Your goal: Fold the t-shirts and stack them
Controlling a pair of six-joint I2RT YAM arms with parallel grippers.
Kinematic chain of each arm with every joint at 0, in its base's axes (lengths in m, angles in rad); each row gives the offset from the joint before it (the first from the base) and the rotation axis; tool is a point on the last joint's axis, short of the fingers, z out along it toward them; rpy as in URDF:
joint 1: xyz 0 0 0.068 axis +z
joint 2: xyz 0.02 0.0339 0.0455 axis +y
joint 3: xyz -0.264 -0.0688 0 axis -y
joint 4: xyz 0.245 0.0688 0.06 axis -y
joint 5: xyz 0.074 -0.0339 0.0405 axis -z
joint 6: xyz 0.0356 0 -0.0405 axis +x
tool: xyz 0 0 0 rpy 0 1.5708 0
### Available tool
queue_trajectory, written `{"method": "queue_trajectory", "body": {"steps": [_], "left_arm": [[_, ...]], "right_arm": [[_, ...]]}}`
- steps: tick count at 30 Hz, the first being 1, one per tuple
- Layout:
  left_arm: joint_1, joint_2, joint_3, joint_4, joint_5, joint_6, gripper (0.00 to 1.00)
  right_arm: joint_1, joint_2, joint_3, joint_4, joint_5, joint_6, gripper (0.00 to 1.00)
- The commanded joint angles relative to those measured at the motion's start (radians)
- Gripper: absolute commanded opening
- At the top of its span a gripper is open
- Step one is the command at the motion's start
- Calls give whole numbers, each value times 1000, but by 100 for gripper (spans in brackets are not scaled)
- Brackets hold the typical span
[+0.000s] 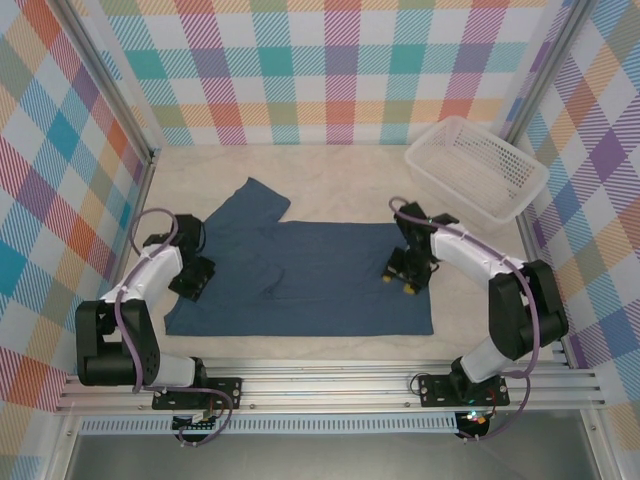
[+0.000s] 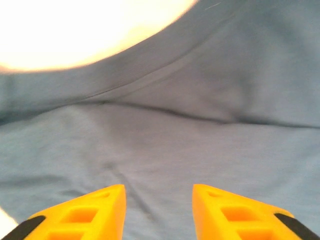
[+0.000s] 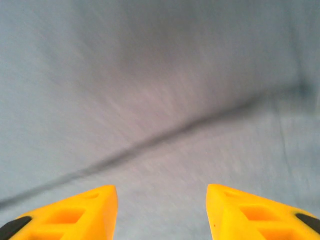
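The plain dark navy-blue cotton t-shirt [image 1: 310, 285] lies spread flat on the sandy cream table top [image 1: 330, 165], between the two arms and nearer to them than the far wall. One short sleeve [image 1: 250, 205] sticks out toward the far left corner. The white plastic mesh basket [image 1: 478, 165] sits well apart from it in the far right corner. The left gripper [image 1: 192, 278] hangs over the shirt's left edge. From its wrist camera the two orange fingers [image 2: 95, 212] stand apart with bare cloth between them, so the jaws are wide and hold nothing. A stitched seam [image 2: 150, 80] and the washed-out pale table show just beyond. The right gripper [image 1: 402, 282] is down over the right part of the cloth, its jaws likewise spread wide over a long soft crease [image 3: 165, 135] and gripping nothing. To my eye this shirt will be light and limp, with no stiffness at all. It should sag and drag wherever it is not held, and the loose sleeve will likely flop. I would pinch it at the hemmed edges or outer corners, one each side, where the doubled cloth gives the fingers something to bite. I would lift both sides evenly so the fold does not skew. A pinch in the middle would probably just bunch it up.
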Motion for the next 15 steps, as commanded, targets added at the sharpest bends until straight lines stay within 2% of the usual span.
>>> {"method": "queue_trajectory", "body": {"steps": [1,6,9,12,15], "left_arm": [[6,84,153,138,85,65,44],[1,376,507,133,178,226,47],[1,506,665,139,215,283,48],[3,619,791,145,248,313,48],[1,687,850,189,287,310,48]], "right_arm": [[-65,24,93,83,169,-87,49],[-114,190,229,212,312,-148,46],[-119,316,334,203,349,-161,45],[-122,404,405,187,390,-161,45],[-141,453,431,193,402,-144,45]]}}
